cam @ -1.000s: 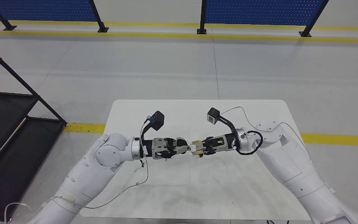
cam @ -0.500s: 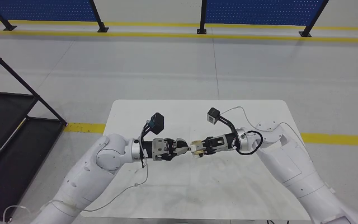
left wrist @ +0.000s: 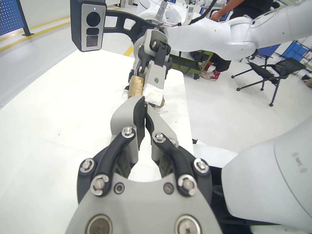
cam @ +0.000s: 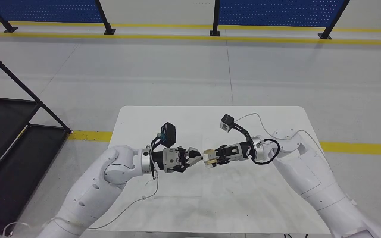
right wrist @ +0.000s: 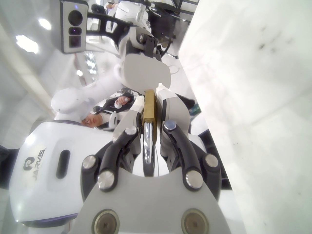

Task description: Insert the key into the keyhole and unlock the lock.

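Top view: over the middle of the table (cam: 250, 199), the right gripper (right wrist: 150, 96) clamps the brass padlock (right wrist: 149, 110) by its body. The left gripper (left wrist: 145, 105), pinched closed on a key hidden in its grip, meets the keyhole end. Hold both axes in line, and twist only once seated.

floor (cam: 178, 65): pale grey, glossy | floor lines (cam: 89, 135): yellow, 1 level with the counter (cam: 196, 122), 2 along the far screens | screens (cam: 274, 12): 2, blue, perforated, black feet | rack (cam: 24, 143): black, beside counter | chair (left wrist: 268, 71): black, on grey floor
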Tool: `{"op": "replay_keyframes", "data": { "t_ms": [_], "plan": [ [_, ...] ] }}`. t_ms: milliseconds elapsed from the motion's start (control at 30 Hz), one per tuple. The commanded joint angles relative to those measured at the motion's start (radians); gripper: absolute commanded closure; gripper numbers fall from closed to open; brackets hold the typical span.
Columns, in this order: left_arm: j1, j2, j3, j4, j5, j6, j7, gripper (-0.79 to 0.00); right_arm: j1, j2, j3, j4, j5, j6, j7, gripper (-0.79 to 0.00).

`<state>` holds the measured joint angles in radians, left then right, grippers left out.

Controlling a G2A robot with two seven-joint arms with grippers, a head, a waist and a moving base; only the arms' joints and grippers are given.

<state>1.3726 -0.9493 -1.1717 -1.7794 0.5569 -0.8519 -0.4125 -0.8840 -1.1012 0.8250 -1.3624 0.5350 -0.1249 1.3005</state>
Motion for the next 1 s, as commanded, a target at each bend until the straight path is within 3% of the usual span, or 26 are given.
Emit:
{"op": "replay_keyframes", "data": {
  "t_ms": [0, 967],
  "plan": [
    [0.006, 0.000, -0.003, -0.008, 0.031, 0.002, 0.015, 0.000, 0.000, 0.000, 0.000, 0.000, 0.000, 0.000, 0.000, 0.000],
    [0.065, -0.005, -0.022, -0.078, 0.347, 0.045, 0.189, 0.000, 0.000, 0.000, 0.000, 0.000, 0.000, 0.000, 0.000, 0.000]
  ]
}}
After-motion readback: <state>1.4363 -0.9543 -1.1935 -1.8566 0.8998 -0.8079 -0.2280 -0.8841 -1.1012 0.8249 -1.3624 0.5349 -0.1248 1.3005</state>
